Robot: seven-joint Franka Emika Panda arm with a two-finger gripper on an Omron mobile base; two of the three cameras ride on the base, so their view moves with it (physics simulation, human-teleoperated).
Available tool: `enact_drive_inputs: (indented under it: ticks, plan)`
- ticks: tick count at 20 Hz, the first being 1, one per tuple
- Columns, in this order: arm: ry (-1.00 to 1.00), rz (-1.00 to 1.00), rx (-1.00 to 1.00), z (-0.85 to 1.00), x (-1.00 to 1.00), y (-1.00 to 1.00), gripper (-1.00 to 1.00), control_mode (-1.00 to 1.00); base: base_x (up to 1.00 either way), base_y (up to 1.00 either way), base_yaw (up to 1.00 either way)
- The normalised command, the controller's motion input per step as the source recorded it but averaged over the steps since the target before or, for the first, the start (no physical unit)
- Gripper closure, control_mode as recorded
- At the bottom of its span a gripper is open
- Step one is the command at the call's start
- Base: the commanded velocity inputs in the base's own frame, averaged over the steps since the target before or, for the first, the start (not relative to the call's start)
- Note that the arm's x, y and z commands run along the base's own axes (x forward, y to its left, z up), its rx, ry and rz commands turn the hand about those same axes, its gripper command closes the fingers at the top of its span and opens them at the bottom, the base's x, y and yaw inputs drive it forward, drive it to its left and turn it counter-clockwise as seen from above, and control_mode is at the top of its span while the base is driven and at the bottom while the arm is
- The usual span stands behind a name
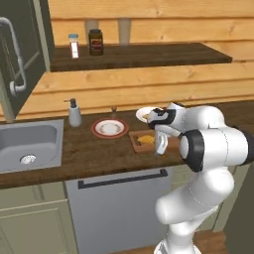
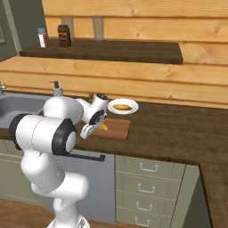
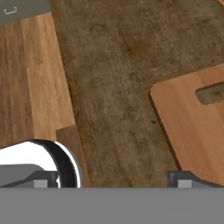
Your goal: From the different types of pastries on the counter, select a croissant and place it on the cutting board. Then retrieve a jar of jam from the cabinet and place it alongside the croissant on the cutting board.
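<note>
A golden croissant [image 1: 147, 140] [image 2: 103, 127] lies on the wooden cutting board [image 1: 136, 135] [image 2: 116, 130] [image 3: 192, 127] on the dark counter. My gripper [image 1: 159, 146] [image 2: 87, 132] [image 3: 114, 180] hangs low, just in front of the board, open wide with nothing between its fingers. In the hand view it looks down on bare counter, with the board's corner and handle slot to the right. A dark jar of jam [image 1: 95, 42] [image 2: 64, 35] stands on the upper shelf at the back left.
A white plate [image 1: 141, 115] [image 2: 132, 107] holding another pastry sits behind the board. A red-rimmed plate [image 1: 109, 128], a soap dispenser [image 1: 74, 113] and the sink [image 1: 30, 144] lie to the left. A small bottle [image 1: 74, 45] stands beside the jar.
</note>
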Motion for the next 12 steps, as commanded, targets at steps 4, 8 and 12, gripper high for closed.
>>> enact_drive_inputs:
  ticks: [4,8,12]
  plan:
    - [0.00,0.00,0.00,0.00,0.00,0.00,-1.00,1.00,-1.00,0.04,0.00]
    - [0.00,0.00,0.00,0.00,0.00,0.00,-1.00,1.00,-1.00,0.13,0.00]
    - [0.00,0.00,0.00,0.00,0.00,0.00,-1.00,1.00,-1.00,0.42,0.00]
